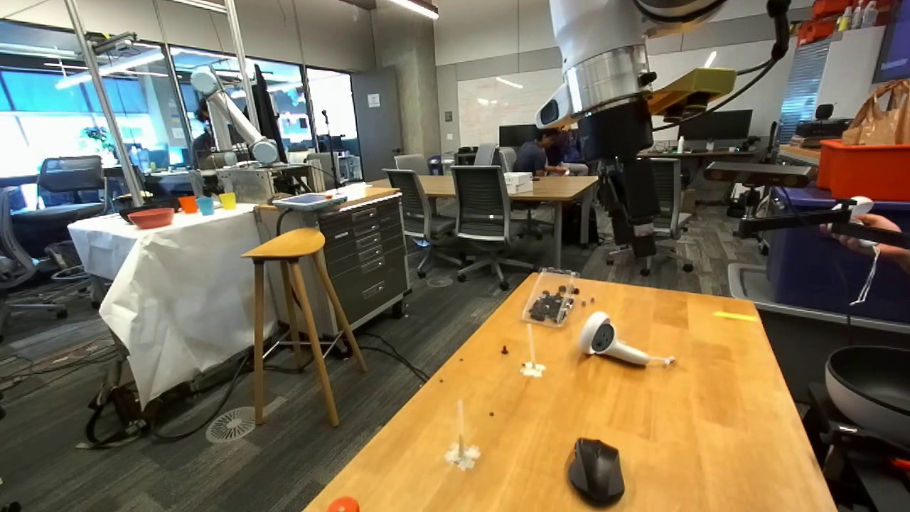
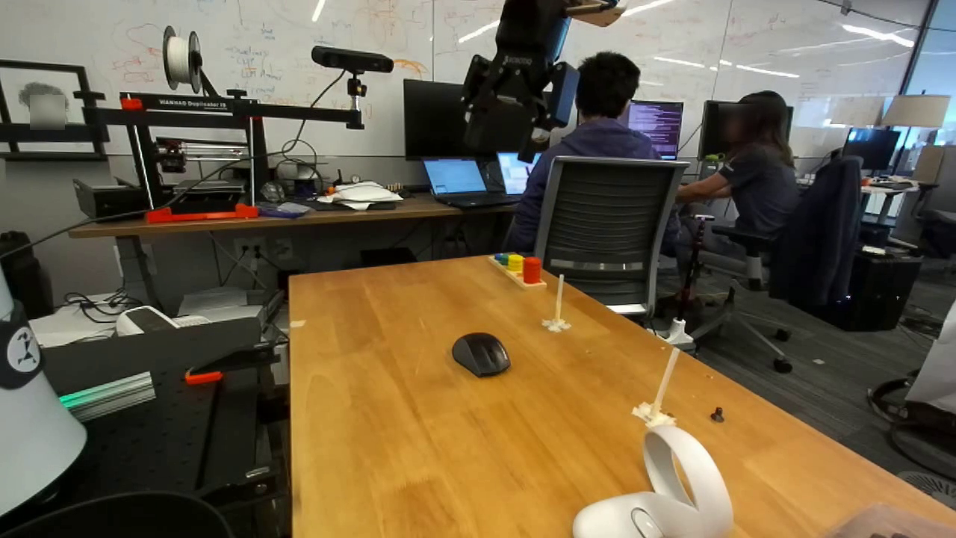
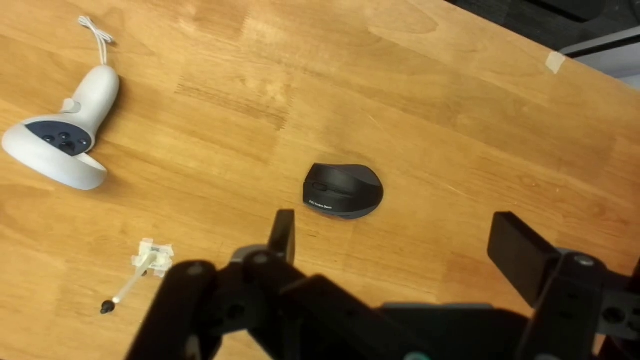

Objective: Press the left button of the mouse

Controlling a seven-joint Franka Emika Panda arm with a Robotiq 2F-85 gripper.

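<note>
While the gripper [image 3: 393, 235] hangs with jaws wide apart, the mouse [image 3: 345, 191] is domed, black and grey-edged.

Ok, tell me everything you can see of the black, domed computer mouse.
The black, domed computer mouse looks plastic, with dark grey along its sides and rear. A scroll wheel sits near the front; pale lettering, too small to read surely, runs along the outer edge of the left button. It rests buttons-up on the brown wooden table, front pointing left in the wrist view. Only the table touches it; the open black pincer hangs above.
</note>
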